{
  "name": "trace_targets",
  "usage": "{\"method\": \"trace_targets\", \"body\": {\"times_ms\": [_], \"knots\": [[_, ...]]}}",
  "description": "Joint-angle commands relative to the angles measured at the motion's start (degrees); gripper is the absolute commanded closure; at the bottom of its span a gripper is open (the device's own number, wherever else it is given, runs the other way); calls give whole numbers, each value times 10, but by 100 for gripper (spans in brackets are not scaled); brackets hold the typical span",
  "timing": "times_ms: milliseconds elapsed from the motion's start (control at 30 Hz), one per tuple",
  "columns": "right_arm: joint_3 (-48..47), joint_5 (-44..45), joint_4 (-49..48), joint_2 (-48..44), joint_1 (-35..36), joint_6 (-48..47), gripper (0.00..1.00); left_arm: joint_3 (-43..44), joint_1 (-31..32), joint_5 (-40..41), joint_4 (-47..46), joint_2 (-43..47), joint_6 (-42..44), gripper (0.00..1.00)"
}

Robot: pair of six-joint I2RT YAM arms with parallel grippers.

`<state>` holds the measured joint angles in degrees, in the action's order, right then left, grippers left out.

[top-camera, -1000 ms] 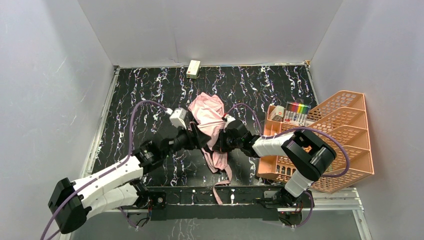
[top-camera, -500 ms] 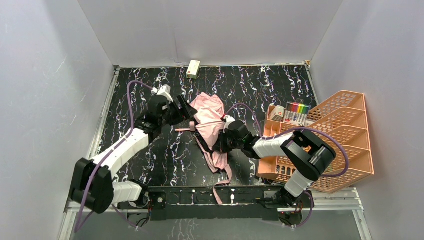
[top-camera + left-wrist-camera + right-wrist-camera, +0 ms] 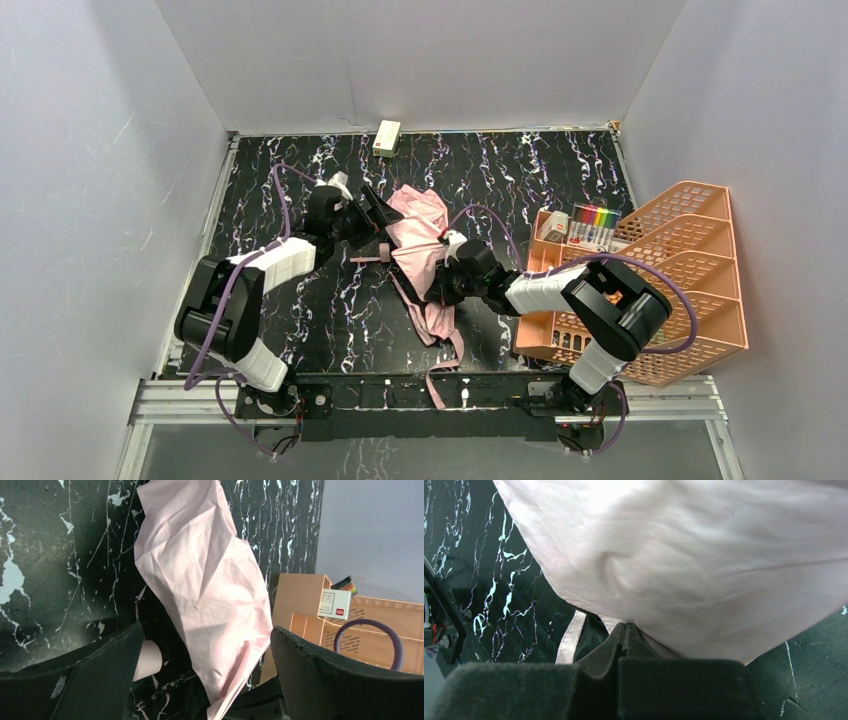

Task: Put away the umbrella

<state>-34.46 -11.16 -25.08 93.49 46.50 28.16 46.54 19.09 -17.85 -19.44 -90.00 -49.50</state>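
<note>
The umbrella (image 3: pixel 418 232) lies crumpled in the middle of the black marbled table, pale pink face up, its strap (image 3: pixel 437 385) trailing toward the near edge. My left gripper (image 3: pixel 378 214) is open at the fabric's far left edge. In the left wrist view, pink fabric (image 3: pixel 210 590) hangs between the spread jaws of that gripper (image 3: pixel 207 680), with a pale pink stub (image 3: pixel 148 660) by the left finger. My right gripper (image 3: pixel 438 285) is shut on the umbrella's lower fabric. In the right wrist view its closed fingertips (image 3: pixel 624 630) pinch under the pink cloth (image 3: pixel 704 565), with the strap (image 3: pixel 569 642) beside them.
An orange mesh organiser rack (image 3: pixel 690 270) holding markers (image 3: pixel 596 220) stands at the right, also in the left wrist view (image 3: pixel 300 610). A small cream box (image 3: pixel 387 137) lies by the back wall. Grey walls close in the table on three sides.
My left arm has swung from the umbrella's near-left side up to its far left edge, where the gripper is open. My right gripper has stayed shut on the fabric.
</note>
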Motion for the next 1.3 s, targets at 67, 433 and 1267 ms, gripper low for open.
{"method": "trace_targets", "body": {"times_ms": [67,433,1267], "knots": [[29,18,65,1,-3,-5,100,21,-9,-27,-75,-24,-32,2],[23,13,77,-1,-3,-11,100,4,-16,-109,-253,-93,-90,28],[23,5,74,4,-3,-3,100,89,-17,-161,-206,-61,-17,76]]}}
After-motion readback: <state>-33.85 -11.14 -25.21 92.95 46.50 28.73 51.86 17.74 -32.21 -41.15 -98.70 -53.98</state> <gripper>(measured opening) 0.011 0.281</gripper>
